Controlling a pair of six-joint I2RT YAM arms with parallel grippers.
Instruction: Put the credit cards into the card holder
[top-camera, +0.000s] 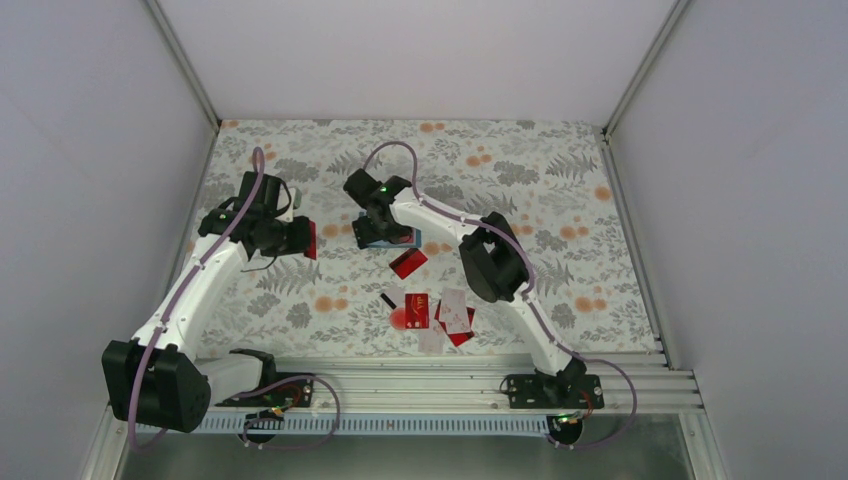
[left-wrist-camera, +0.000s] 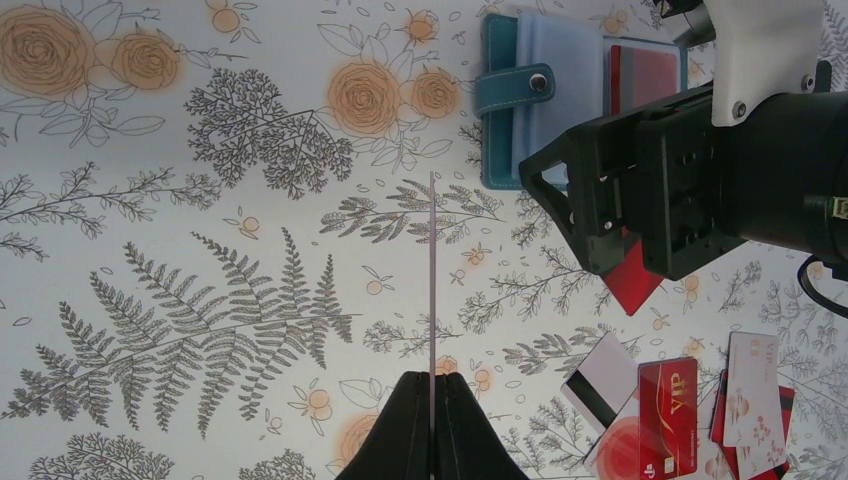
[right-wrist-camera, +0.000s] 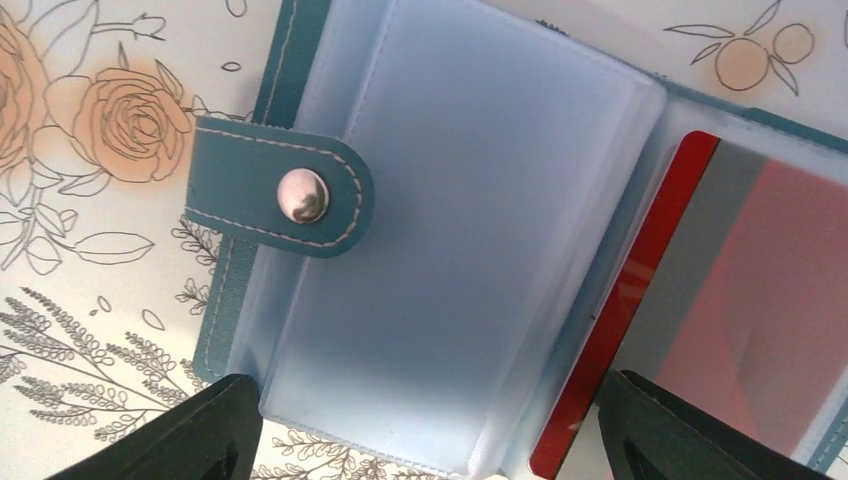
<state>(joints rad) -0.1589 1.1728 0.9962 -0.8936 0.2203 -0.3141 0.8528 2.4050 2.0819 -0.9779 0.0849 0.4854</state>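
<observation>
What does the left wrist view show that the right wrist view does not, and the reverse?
Only the left wrist view: the left tool shut on a card seen edge-on, and the loose cards lying on the table cover. Only the right wrist view: the white stitching on the strap, and the right tool from inside, its fingers spread open. Both: the open teal card holder, its snap strap, a red card in a clear sleeve, and the floral cover; the left wrist view sees the right tool from outside, over the holder.
</observation>
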